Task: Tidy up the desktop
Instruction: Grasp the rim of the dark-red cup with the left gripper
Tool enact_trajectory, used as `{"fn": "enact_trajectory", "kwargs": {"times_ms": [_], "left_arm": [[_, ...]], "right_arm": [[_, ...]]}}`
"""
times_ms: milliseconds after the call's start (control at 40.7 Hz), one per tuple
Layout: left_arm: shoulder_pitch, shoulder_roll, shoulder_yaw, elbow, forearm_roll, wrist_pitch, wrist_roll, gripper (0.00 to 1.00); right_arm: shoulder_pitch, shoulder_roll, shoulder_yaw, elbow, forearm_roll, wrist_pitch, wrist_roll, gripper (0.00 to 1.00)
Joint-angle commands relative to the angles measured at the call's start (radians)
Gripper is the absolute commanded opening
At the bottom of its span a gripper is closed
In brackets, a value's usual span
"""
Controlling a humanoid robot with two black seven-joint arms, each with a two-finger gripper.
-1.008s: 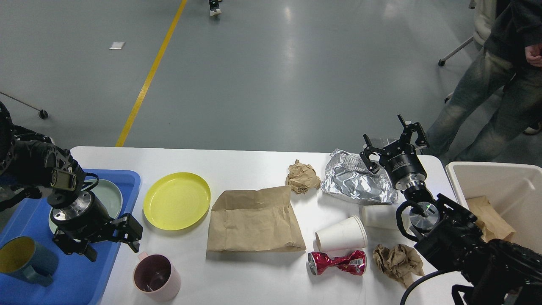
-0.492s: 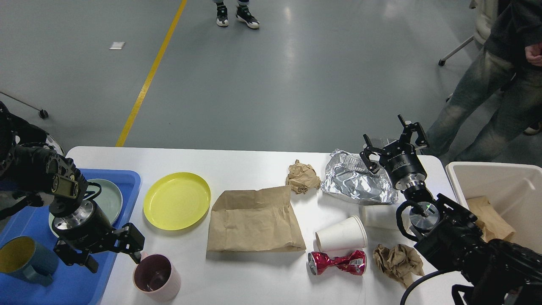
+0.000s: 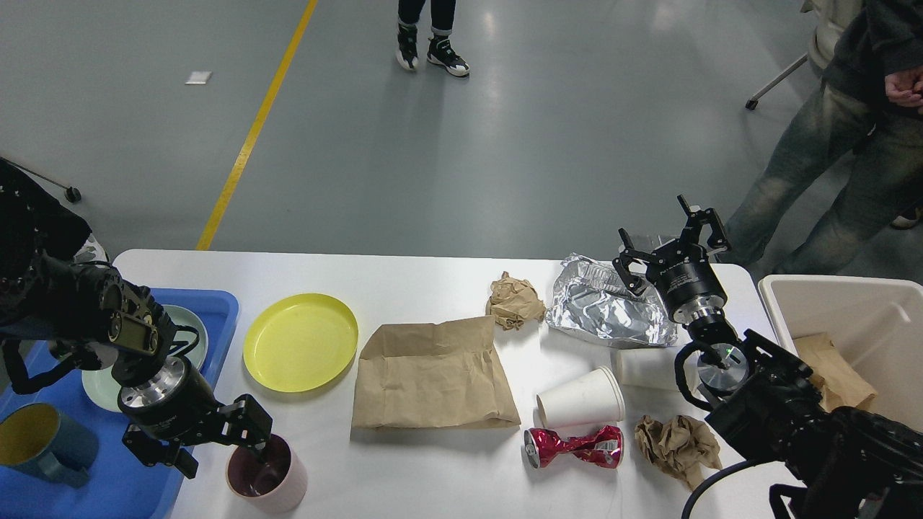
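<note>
The white desktop [image 3: 433, 274] holds a pink mug [image 3: 277, 479], a yellow plate [image 3: 301, 342], a flat brown paper bag [image 3: 433, 375], a crumpled paper ball [image 3: 515, 300], a foil sheet [image 3: 606, 313], two lying white paper cups [image 3: 583, 398], a crushed red can [image 3: 575, 446] and a brown paper wad [image 3: 678, 447]. My left gripper [image 3: 216, 445] is open at the mug's left rim, with one finger [image 3: 256, 432] dipping into its mouth. My right gripper [image 3: 667, 245] is open and empty above the foil's far right edge.
A blue tray [image 3: 216, 303] at the left holds a pale green plate [image 3: 189, 333] and a blue mug [image 3: 36, 440]. A beige bin [image 3: 851, 303] with brown paper inside stands at the right. People stand on the floor beyond the table.
My left gripper has moved right and toward me, from over the blue tray to the pink mug, one finger now in its mouth. The right arm has not moved.
</note>
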Motion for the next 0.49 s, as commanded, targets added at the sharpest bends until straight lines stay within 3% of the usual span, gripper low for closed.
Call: {"fn": "enact_trajectory", "kwargs": {"times_ms": [0,467], "left_arm": [[0.015,-0.004,-0.005,-0.012,0.000,0.015,0.014,0.95],[0.080,-0.024,-0.006,-0.017,0.002,0.165,0.028,0.95]], "right_arm": [[0.000,0.000,0.000,0.000,0.000,0.000,0.000,1.00],[-0.001,0.000,0.000,0.000,0.000,0.000,0.000,1.00]]}}
